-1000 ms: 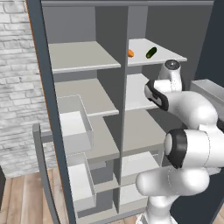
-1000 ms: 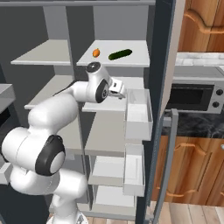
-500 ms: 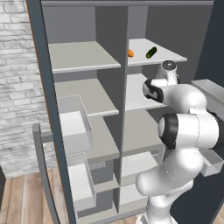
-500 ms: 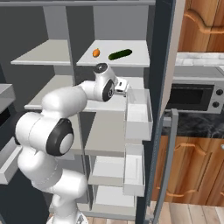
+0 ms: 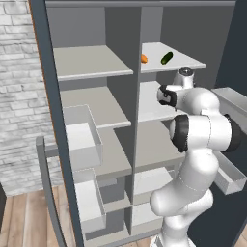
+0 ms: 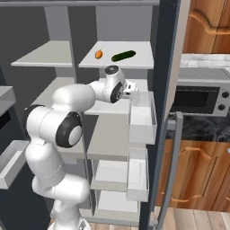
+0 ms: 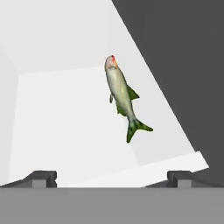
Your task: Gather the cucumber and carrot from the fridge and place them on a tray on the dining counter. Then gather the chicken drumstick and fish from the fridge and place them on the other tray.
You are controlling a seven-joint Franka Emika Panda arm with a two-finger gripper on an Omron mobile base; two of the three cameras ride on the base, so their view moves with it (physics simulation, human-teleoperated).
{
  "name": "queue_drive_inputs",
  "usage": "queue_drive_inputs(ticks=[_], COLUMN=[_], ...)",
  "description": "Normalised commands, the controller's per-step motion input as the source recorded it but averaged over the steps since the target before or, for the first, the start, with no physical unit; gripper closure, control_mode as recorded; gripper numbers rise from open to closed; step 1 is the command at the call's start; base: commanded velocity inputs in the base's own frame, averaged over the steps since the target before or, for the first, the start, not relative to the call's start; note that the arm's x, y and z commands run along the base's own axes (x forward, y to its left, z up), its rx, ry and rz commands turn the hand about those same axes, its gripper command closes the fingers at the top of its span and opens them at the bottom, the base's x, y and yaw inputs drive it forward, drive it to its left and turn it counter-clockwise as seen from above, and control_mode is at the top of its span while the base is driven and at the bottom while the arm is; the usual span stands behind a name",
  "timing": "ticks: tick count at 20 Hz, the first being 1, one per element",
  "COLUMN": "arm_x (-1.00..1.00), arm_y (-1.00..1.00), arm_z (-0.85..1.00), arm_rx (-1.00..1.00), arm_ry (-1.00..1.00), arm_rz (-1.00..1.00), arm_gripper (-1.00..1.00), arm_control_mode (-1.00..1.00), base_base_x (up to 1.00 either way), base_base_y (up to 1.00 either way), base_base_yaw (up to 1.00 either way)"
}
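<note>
The hand (image 7: 112, 177) stands with its two dark finger tips (image 7: 41, 178) spread wide at the bottom of the hand view, holding nothing. Above the gap between them lies a slim silvery-green fish with a reddish head and dark green fins (image 7: 121, 97), flat on the white shelf floor (image 7: 65, 118), well clear of both tips. Its long axis runs steeply down the frame, head toward the upper middle and forked tail toward the lower right. A dark grey wall (image 7: 183, 61) fills the upper right of that view, close beside the fish.

In the left base view the hand (image 5: 165, 95) sits right of centre, reaching into the right column of the open grey fridge with pale shelves (image 5: 91, 62). On the top right shelf, above the arm, rest a small orange carrot (image 5: 144, 59) and a dark green cucumber (image 5: 166, 58), near each other but apart; the cucumber lies slanted, and in the right base view it lies nearly level.

In the right base view white door bins (image 6: 142, 117) stand just right of the hand (image 6: 129, 89), and a silver-grey microwave (image 6: 200, 96) sits at the right edge among brown wooden cabinets (image 6: 202, 27).

No writing can be read anywhere.
</note>
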Motion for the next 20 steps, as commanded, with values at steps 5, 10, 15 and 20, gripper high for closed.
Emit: queue_drive_inputs(ticks=[5, 10, 15, 20], arm_x=[0.26, 0.34, 0.41, 0.36], arm_y=[-0.23, -0.14, -0.08, -0.16], arm_z=[-0.09, -0.28, -0.27, -0.23], arm_rx=[0.0, 0.0, 0.0, 0.0], arm_ry=[0.0, 0.05, 0.03, 0.0], arm_rz=[0.04, 0.04, 0.04, 0.01], arm_gripper=[-1.0, -1.0, -1.0, -1.0], arm_control_mode=[-1.0, -1.0, -1.0, -1.0], base_base_x=[0.0, 0.0, 0.0, 0.0], base_base_y=[0.0, 0.0, 0.0, 0.0], base_base_yaw=[0.0, 0.0, 0.0, 0.0])
